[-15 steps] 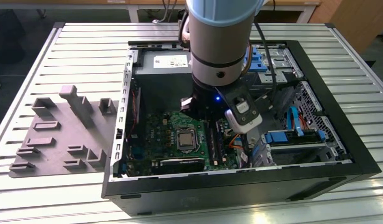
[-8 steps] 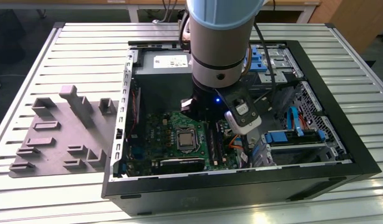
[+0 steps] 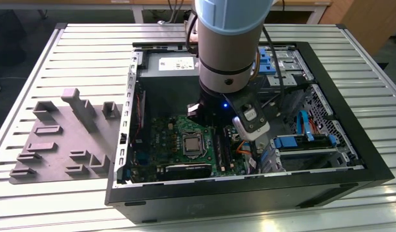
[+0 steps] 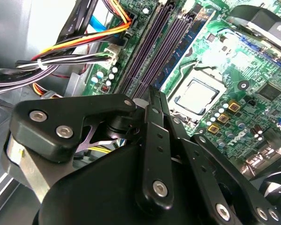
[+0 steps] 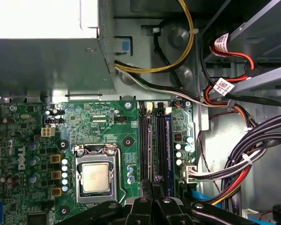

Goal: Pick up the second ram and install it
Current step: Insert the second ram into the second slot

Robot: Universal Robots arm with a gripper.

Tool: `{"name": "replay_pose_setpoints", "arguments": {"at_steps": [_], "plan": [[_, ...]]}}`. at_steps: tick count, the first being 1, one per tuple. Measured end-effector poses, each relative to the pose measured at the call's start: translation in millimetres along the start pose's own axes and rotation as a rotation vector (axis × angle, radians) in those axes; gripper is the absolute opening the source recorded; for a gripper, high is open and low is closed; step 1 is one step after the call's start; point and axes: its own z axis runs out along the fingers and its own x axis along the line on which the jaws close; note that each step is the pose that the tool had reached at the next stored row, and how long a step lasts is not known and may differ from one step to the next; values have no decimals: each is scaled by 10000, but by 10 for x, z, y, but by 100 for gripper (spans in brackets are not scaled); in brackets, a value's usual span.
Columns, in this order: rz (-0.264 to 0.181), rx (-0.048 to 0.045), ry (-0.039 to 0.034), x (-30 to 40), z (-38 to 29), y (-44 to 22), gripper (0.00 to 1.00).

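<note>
Tool (image 5: pixel 153 182) closed: fingers (image 4: pixel 152 126) pressed together, tips low over the long black slots (image 5: pixel 145 140) on the green board (image 5: pixel 107 122). The square silver chip (image 5: pixel 95 178) is just beside them.

Second memory stick: dark and thin, it merges with the slots; cannot tell whether it is pinched or seated.

Computer case (image 3: pixel 249 195) sits on the slatted counter (image 3: pixel 82 48), with the grey tray (image 3: pixel 63 140) beside it.

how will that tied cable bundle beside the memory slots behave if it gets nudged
Probably floppy: the cable bundle sags in loose curves, so it should bend aside. The white tie likely makes the wires shift together. One end plugs into a white connector, so hard pushes may strain it.
</note>
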Motion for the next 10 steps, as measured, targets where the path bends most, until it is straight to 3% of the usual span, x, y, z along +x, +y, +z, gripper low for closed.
{"name": "replay_pose_setpoints", "arguments": {"at_steps": [10], "plan": [[5,3,80,-15,54,20,11]]}}
